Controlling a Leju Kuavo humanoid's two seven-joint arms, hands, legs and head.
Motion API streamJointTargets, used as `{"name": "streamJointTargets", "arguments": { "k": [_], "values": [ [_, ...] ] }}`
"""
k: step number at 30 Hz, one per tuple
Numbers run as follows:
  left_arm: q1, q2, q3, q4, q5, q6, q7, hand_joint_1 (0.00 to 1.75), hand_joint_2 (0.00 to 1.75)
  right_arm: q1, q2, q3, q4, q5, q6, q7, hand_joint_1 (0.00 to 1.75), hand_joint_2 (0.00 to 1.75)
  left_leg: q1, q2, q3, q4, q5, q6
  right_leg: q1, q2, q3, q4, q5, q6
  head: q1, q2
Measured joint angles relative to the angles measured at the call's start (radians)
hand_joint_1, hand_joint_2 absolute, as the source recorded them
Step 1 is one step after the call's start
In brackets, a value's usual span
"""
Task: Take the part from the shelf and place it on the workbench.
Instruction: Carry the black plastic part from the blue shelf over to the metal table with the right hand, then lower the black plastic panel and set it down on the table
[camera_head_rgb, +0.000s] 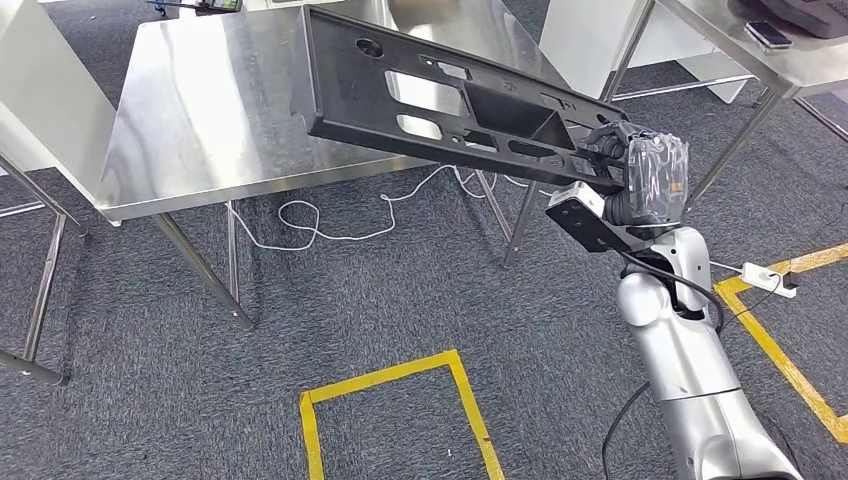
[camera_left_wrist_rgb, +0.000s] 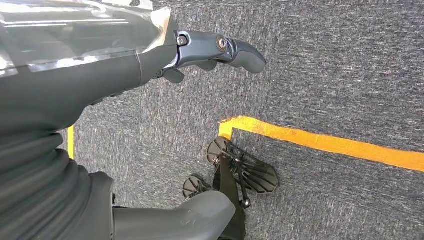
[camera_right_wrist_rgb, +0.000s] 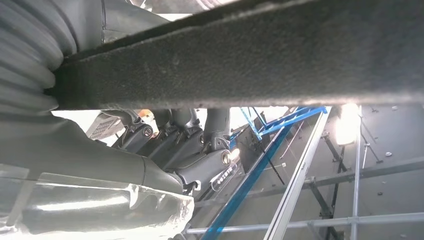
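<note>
Right hand (camera_head_rgb: 640, 165) is gripping the black part (camera_head_rgb: 440, 95) by its near end.
The part is hanging tilted in the air, its far end reaching over the steel table (camera_head_rgb: 215, 120) without touching it. Left hand (camera_left_wrist_rgb: 150, 55) is hanging over grey carpet (camera_left_wrist_rgb: 340, 65), fingers slightly spread, holding nothing.

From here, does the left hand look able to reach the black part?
Probably not as it stands: the left hand hangs low over the carpet, empty, while the right hand holds the black part up over the workbench.
</note>
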Motion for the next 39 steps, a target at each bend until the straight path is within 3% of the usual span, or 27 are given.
{"name": "streamJointTargets", "arguments": {
  "k": [5, 9, 11, 13, 14, 15, 16, 18, 19, 21, 23, 25, 26, 28, 30, 31, 32, 34, 35, 37, 39],
  "values": [
    [0.001, 0.002, 0.000, 0.000, -0.007, -0.001, 0.000, 0.00, 1.75, 0.012, -0.004, -0.001, -0.010, -0.007, 0.000, -0.004, 1.75, 1.75, -0.004, -0.001, -0.002, 0.003, -0.004, 0.006, -0.005, 0.000, 0.000, 0.000, 0.000, 0.006, 0.000, 0.000],
    [0.002, 0.002, 0.000, 0.000, -0.010, -0.002, 0.002, 0.00, 1.75, 0.021, -0.013, -0.003, -0.024, -0.009, 0.000, -0.010, 1.75, 1.75, 0.001, -0.002, 0.005, -0.010, -0.003, 0.024, -0.006, 0.003, -0.005, 0.011, -0.010, 0.019, 0.000, 0.000],
    [0.001, 0.001, 0.000, 0.000, -0.010, -0.002, 0.003, 0.00, 1.75, 0.024, -0.023, -0.005, -0.030, -0.011, 0.001, -0.013, 1.75, 1.75, 0.008, -0.004, 0.018, -0.022, 0.001, 0.033, -0.008, 0.022, -0.048, 0.100, -0.050, 0.016, 0.002, 0.000],
    [0.001, 0.001, 0.000, 0.000, -0.011, -0.001, 0.003, 0.00, 1.75, 0.030, -0.033, -0.005, -0.031, -0.014, 0.002, -0.015, 1.75, 1.75, 0.008, -0.008, 0.022, -0.023, 0.000, 0.036, -0.010, 0.037, -0.125, 0.244, -0.105, 0.012, 0.003, 0.000],
    [0.001, 0.001, 0.000, 0.000, -0.011, -0.001, 0.004, 0.00, 1.75, 0.035, -0.037, -0.005, -0.031, -0.016, 0.003, -0.015, 1.75, 1.75, 0.008, -0.011, 0.023, -0.023, -0.002, 0.036, -0.011, 0.040, -0.158, 0.299, -0.121, 0.014, 0.003, 0.000],
    [0.001, 0.001, 0.000, 0.000, -0.011, -0.001, 0.004, 0.00, 1.75, 0.040, -0.041, -0.005, -0.032, -0.017, 0.004, -0.015, 1.75, 1.75, 0.008, -0.014, 0.024, -0.022, -0.003, 0.035, -0.011, 0.041, -0.171, 0.314, -0.119, 0.020, 0.003, 0.000],
    [0.001, 0.001, 0.000, 0.000, -0.012, -0.001, 0.006, 0.00, 1.75, 0.043, -0.044, -0.005, -0.032, -0.017, 0.005, -0.015, 1.75, 1.75, 0.009, -0.018, 0.026, -0.021, -0.005, 0.032, -0.013, 0.042, -0.164, 0.291, -0.102, 0.029, 0.003, 0.000],
    [0.001, 0.001, 0.000, 0.000, -0.014, -0.002, 0.008, 0.00, 1.75, 0.045, -0.050, -0.006, -0.033, -0.018, 0.006, -0.016, 1.75, 1.75, 0.011, -0.026, 0.030, -0.016, -0.011, 0.022, -0.020, 0.042, -0.103, 0.152, -0.039, 0.047, 0.004, 0.000],
    [0.001, 0.002, 0.000, 0.000, -0.015, -0.002, 0.009, 0.00, 1.75, 0.045, -0.053, -0.005, -0.034, -0.019, 0.006, -0.016, 1.75, 1.75, 0.010, -0.029, 0.031, -0.012, -0.017, 0.015, -0.021, 0.042, -0.068, 0.084, -0.010, 0.050, 0.005, 0.000],
    [0.001, 0.003, 0.000, 0.000, -0.015, -0.002, 0.010, 0.00, 1.75, 0.045, -0.056, -0.005, -0.036, -0.021, 0.007, -0.017, 1.75, 1.75, 0.007, -0.033, 0.030, -0.005, -0.025, 0.002, -0.019, 0.044, -0.033, 0.019, 0.014, 0.035, 0.004, 0.000],
    [0.003, 0.004, 0.000, 0.000, -0.015, -0.002, 0.011, 0.00, 1.75, 0.046, -0.057, -0.005, -0.037, -0.022, 0.009, -0.017, 1.75, 1.75, 0.008, -0.033, 0.030, -0.002, -0.030, -0.006, -0.017, 0.044, -0.032, 0.021, 0.014, 0.009, 0.002, 0.000],
    [0.003, 0.005, 0.000, 0.000, -0.015, -0.002, 0.012, 0.00, 1.75, 0.046, -0.057, -0.005, -0.039, -0.022, 0.009, -0.017, 1.75, 1.75, 0.013, -0.023, 0.021, 0.024, -0.049, -0.016, -0.018, 0.043, -0.027, 0.021, 0.011, -0.008, 0.000, 0.000],
    [0.003, 0.005, 0.000, 0.000, -0.015, -0.003, 0.012, 0.00, 1.75, 0.046, -0.057, -0.005, -0.040, -0.022, 0.009, -0.017, 1.75, 1.75, 0.015, -0.015, 0.004, 0.063, -0.070, -0.022, -0.019, 0.042, -0.023, 0.020, 0.009, -0.015, -0.001, 0.000],
    [0.003, 0.005, 0.000, 0.000, -0.015, -0.003, 0.013, 0.00, 1.75, 0.047, -0.057, -0.005, -0.041, -0.022, 0.010, -0.017, 1.75, 1.75, 0.017, -0.003, -0.064, 0.197, -0.129, -0.029, -0.015, 0.041, -0.017, 0.020, 0.003, -0.026, -0.003, 0.000],
    [0.003, 0.005, 0.000, 0.000, -0.015, -0.003, 0.014, 0.00, 1.75, 0.049, -0.057, -0.004, -0.041, -0.022, 0.010, -0.017, 1.75, 1.75, 0.017, 0.000, -0.130, 0.301, -0.153, -0.029, -0.009, 0.041, -0.011, 0.020, -0.003, -0.034, -0.003, 0.000],
    [0.004, 0.006, 0.000, 0.000, -0.015, -0.003, 0.014, 0.00, 1.75, 0.050, -0.057, -0.004, -0.041, -0.022, 0.010, -0.017, 1.75, 1.75, 0.017, 0.000, -0.136, 0.297, -0.134, -0.026, -0.007, 0.041, -0.007, 0.020, -0.006, -0.036, -0.003, 0.000],
    [0.004, 0.006, 0.000, 0.000, -0.015, -0.003, 0.015, 0.00, 1.75, 0.051, -0.057, -0.004, -0.041, -0.022, 0.010, -0.017, 1.75, 1.75, 0.016, 0.000, -0.123, 0.253, -0.098, -0.020, -0.003, 0.041, -0.001, 0.020, -0.010, -0.038, -0.003, 0.000],
    [0.003, 0.008, 0.000, 0.000, -0.015, -0.003, 0.016, 0.00, 1.75, 0.051, -0.057, -0.004, -0.042, -0.023, 0.011, -0.017, 1.75, 1.75, 0.009, 0.005, -0.060, 0.110, -0.020, 0.001, 0.003, 0.041, 0.012, 0.020, -0.021, -0.038, -0.002, 0.000],
    [0.003, 0.009, 0.000, 0.000, -0.015, -0.003, 0.016, 0.00, 1.75, 0.051, -0.057, -0.004, -0.043, -0.024, 0.011, -0.017, 1.75, 1.75, 0.005, 0.008, -0.035, 0.056, -0.001, 0.011, 0.006, 0.041, 0.016, 0.019, -0.026, -0.036, -0.001, 0.000],
    [0.002, 0.011, 0.000, 0.000, -0.015, -0.003, 0.017, 0.00, 1.75, 0.053, -0.058, -0.005, -0.046, -0.026, 0.011, -0.017, 1.75, 1.75, -0.004, 0.012, -0.015, 0.016, -0.002, 0.022, 0.008, 0.040, 0.018, 0.018, -0.033, -0.027, 0.000, 0.000],
    [0.002, 0.011, 0.000, 0.000, -0.015, -0.003, 0.018, 0.00, 1.75, 0.057, -0.060, -0.005, -0.051, -0.028, 0.010, -0.016, 1.75, 1.75, -0.004, 0.010, -0.006, 0.003, -0.004, 0.026, 0.007, 0.037, 0.019, 0.017, -0.039, -0.018, -0.001, 0.000]
  ]
}}
